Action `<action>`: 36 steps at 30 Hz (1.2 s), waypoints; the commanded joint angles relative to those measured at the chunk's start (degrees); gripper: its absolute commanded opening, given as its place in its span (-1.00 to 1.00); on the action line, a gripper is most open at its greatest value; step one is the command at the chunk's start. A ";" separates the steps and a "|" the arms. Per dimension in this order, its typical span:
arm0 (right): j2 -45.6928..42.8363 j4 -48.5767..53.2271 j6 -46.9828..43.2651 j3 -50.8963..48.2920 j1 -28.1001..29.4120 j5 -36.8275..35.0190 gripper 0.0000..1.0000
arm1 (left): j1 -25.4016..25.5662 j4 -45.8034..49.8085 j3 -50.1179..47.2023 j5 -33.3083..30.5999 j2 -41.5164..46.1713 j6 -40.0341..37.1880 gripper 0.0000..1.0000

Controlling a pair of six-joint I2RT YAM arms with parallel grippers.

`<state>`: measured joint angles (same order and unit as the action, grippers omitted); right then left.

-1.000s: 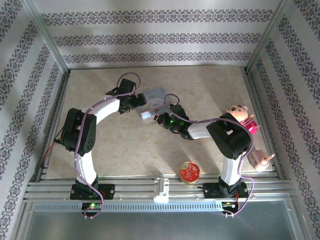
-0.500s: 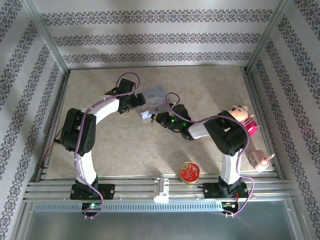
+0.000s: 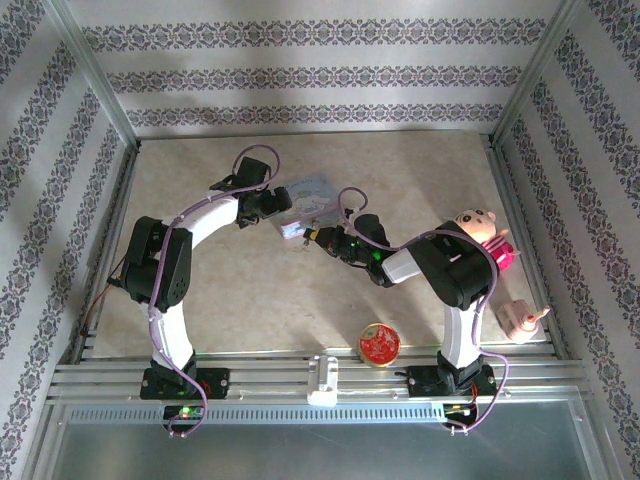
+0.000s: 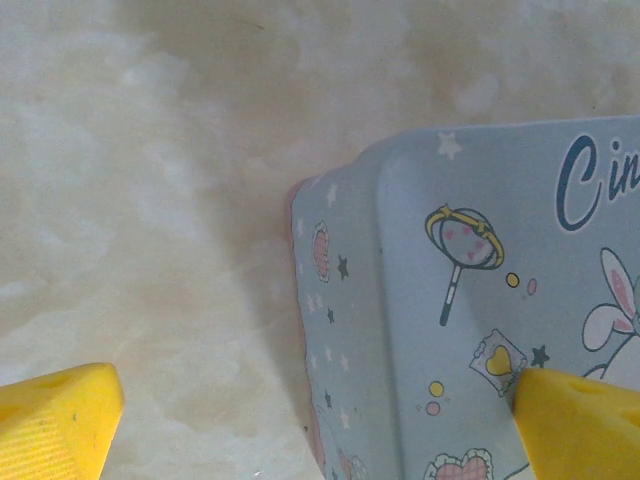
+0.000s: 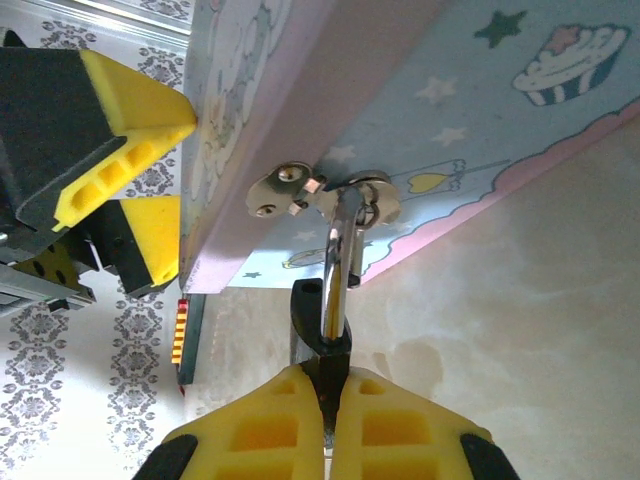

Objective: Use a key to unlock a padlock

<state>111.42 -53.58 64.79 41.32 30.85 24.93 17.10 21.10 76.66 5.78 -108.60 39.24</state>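
The pastel blue tin (image 3: 314, 192) lies mid-table. Its metal hasp (image 5: 300, 188) carries the padlock's silvery shackle (image 5: 340, 250). My right gripper (image 5: 328, 385) is shut on the padlock's dark body (image 5: 316, 315), just below the tin's pink edge. Beside the shackle leg, an empty hole shows in the top of the body. My left gripper (image 4: 315, 425) is open and straddles the tin's (image 4: 450, 300) corner, with one yellow finger (image 4: 55, 425) over the table and the other finger (image 4: 585, 420) over the lid. The key is hidden.
A round red-and-gold tin (image 3: 380, 343) sits near the front rail. A pink doll (image 3: 482, 228) and a small pink-and-white toy (image 3: 523, 320) lie at the right. Patterned walls close in the table on three sides.
The right arm's wrist has turned a little while it keeps hold of the padlock at the tin. The left arm has stayed put.
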 commanded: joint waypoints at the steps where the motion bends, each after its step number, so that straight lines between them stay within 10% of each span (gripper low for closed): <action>1: 0.34 -6.54 0.45 0.05 -0.71 0.65 -1.00 | -1.32 6.48 -2.13 -3.06 -0.66 -0.66 0.98; 36: 7.09 -25.78 5.28 0.87 -3.87 -8.36 -1.00 | -1.74 8.31 -1.76 -2.79 -1.51 -1.28 0.99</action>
<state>119.15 -71.00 70.81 41.39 28.05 20.36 16.99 21.10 76.62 5.85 -108.57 39.24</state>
